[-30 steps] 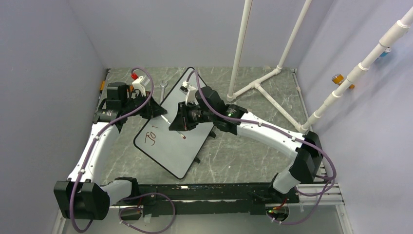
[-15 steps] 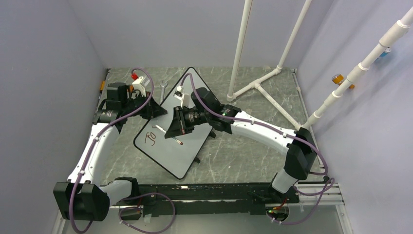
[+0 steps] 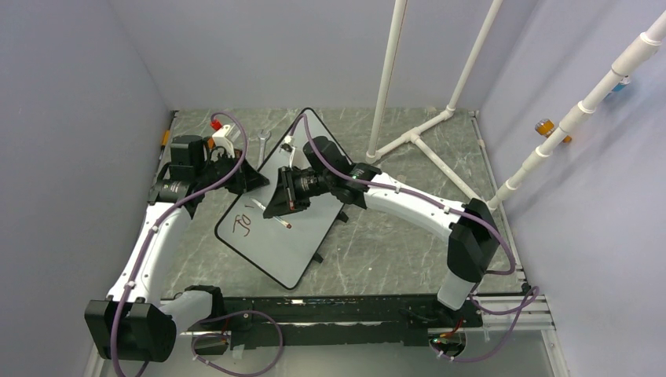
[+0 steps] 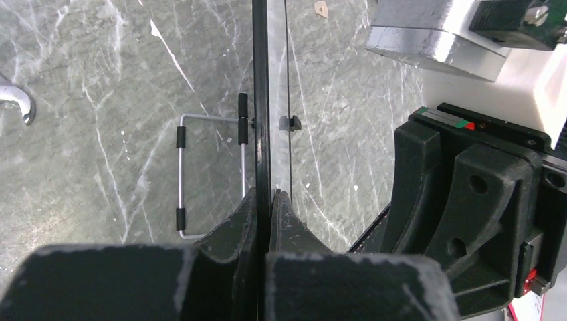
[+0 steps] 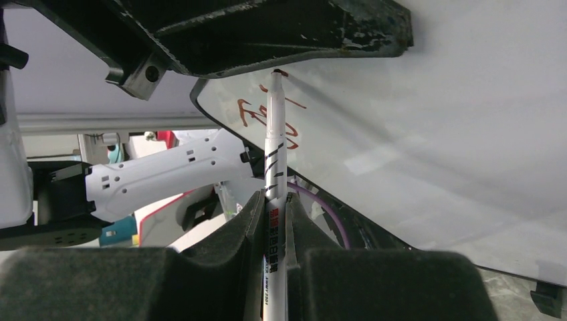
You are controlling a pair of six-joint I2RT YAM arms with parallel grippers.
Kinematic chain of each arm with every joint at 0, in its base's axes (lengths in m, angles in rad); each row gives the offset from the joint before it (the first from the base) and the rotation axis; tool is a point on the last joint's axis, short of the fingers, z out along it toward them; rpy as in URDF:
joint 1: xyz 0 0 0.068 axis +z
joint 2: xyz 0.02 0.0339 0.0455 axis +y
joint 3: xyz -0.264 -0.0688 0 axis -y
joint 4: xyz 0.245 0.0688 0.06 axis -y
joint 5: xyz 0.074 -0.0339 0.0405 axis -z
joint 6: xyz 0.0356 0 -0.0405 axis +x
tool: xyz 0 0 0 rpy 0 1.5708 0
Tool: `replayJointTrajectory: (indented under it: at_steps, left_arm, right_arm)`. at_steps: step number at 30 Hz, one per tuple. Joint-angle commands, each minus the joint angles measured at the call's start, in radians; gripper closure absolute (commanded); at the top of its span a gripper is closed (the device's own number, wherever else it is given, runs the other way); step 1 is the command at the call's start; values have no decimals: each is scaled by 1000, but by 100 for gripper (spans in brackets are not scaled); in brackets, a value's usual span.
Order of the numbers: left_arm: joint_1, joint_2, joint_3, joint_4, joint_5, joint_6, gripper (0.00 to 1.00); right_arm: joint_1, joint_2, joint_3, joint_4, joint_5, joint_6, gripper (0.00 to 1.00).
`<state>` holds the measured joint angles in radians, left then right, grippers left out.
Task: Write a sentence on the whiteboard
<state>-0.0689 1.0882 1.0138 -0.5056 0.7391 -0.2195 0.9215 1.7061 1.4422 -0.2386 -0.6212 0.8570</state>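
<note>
from above, the whiteboard (image 3: 292,245) sits on the left half of the desk, turned diagonally, with one rounded corner toward the far edge and another toward the near edge. it is a smooth white rectangle with a thin dark rim. the sentence (image 3: 242,226) so far is a few thin reddish-brown strokes near the board's left corner. the desk (image 3: 377,243) has a grey-green marbled surface. a small metal wrench (image 3: 262,141) lies just beyond the board toward the far edge. a white pipe frame (image 3: 416,137) stands near the far right corner.

the left wrist view shows what the overhead view hides. the left gripper (image 4: 263,198) has its black fingers pressed together on the board's rim, which appears edge-on as a dark line. a bent wire stand (image 4: 179,174) with black sleeves sits just beside the rim.

the right wrist view shows the right gripper (image 5: 274,200) clamped around a slim white marker (image 5: 274,144) with printed lettering on its barrel. the marker points at the glossy board face. its reddish tip seems to touch the surface beside the strokes, though a black housing partly covers it.
</note>
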Motion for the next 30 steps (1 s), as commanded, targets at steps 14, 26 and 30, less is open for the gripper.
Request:
replayJointTrajectory:
  at_steps: [14,26,30]
  left_arm:
    - [-2,-50,1,131,-69,157,100]
    - [-1,-50,-1,129,-73,160,100]
    - [-2,-48,1,128,-76,160,100]
  right_arm:
    - [-1,-14,-24,5,-23,24,100]
    - [9,-55,-115,16,-36,15,100]
    - [15,-67,-133,4,-32,7,100]
